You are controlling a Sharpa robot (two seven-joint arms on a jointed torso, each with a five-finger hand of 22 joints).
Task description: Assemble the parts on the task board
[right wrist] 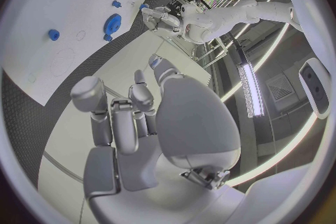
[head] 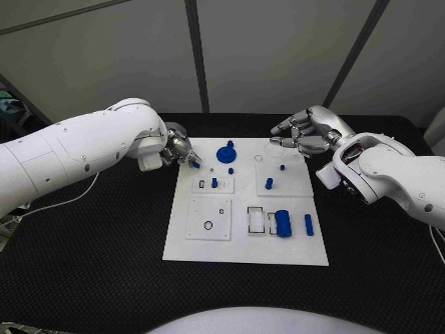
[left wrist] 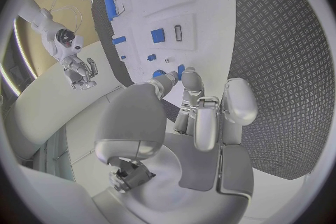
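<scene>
White task board [head: 245,240] with blue parts [head: 283,223], blue gear [head: 227,154] just beside the silver left hand [head: 176,150], silver right hand [head: 301,135], black diamond-textured worktop [head: 82,257], white arms [head: 72,149]

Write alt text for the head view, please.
A white task board lies on a black table, with small blue parts on it. The left hand and right hand hover at its far corners.

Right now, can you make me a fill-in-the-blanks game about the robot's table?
1. The task board is the colour ____.
2. The small parts on it are ____.
3. The gear sits at the board's ____ end from the robot.
4. The table is ____.

Missing words: white; blue; far; black.
</scene>
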